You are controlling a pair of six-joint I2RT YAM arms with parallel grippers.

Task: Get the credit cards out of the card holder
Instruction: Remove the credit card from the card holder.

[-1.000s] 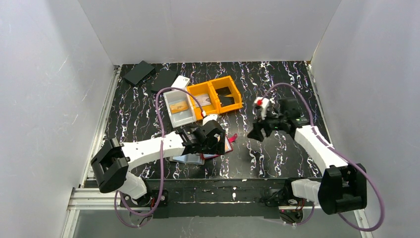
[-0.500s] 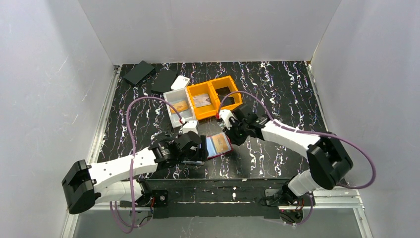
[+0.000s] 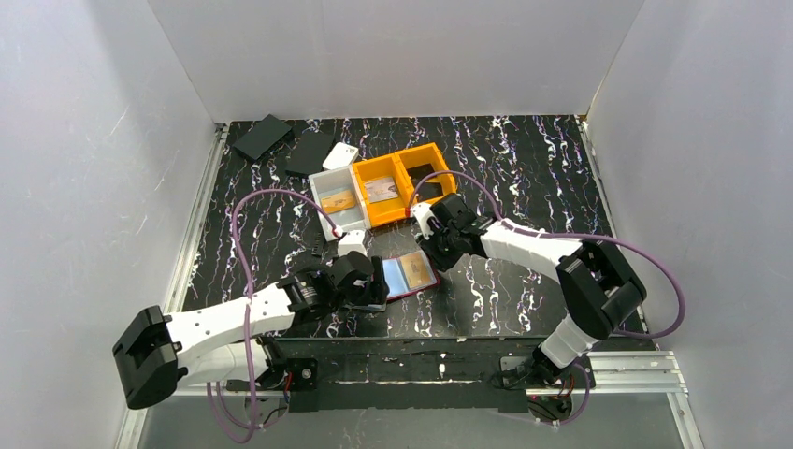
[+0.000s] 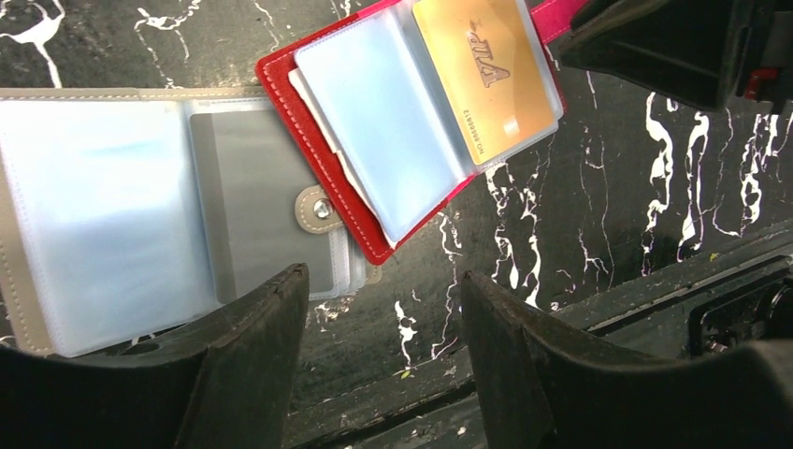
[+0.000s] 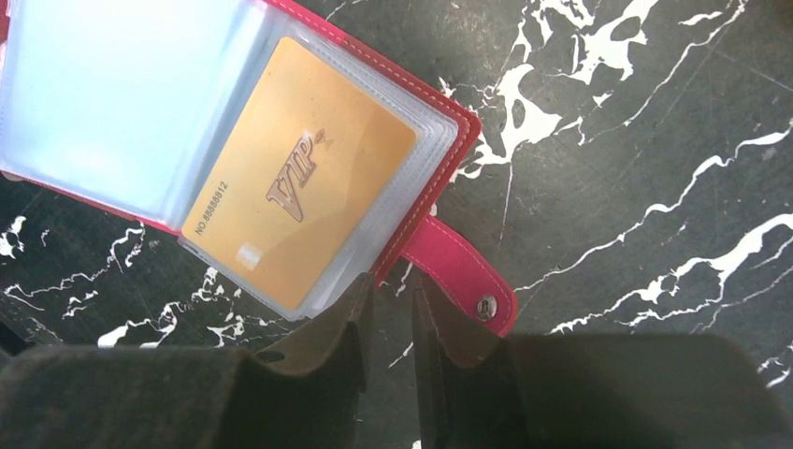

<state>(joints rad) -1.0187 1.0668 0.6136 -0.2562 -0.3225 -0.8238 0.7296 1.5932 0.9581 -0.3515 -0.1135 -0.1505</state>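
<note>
Overhead, close wrist views share card holder (image 3: 409, 273)

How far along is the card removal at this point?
Done: a tan card lies in the white bin, a pale card in the orange bin; the grey holder still holds a dark grey card. In hand: right gripper, jaws narrowly parted, at the edge of the red holder beside the gold card; left gripper open above both holders. Left: the gold card and the dark grey card, not yet pulled out.

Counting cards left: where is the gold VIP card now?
In the top view, centre frame, the gold VIP card lies sleeved in the open red card holder's right page, beside the right gripper.
</note>
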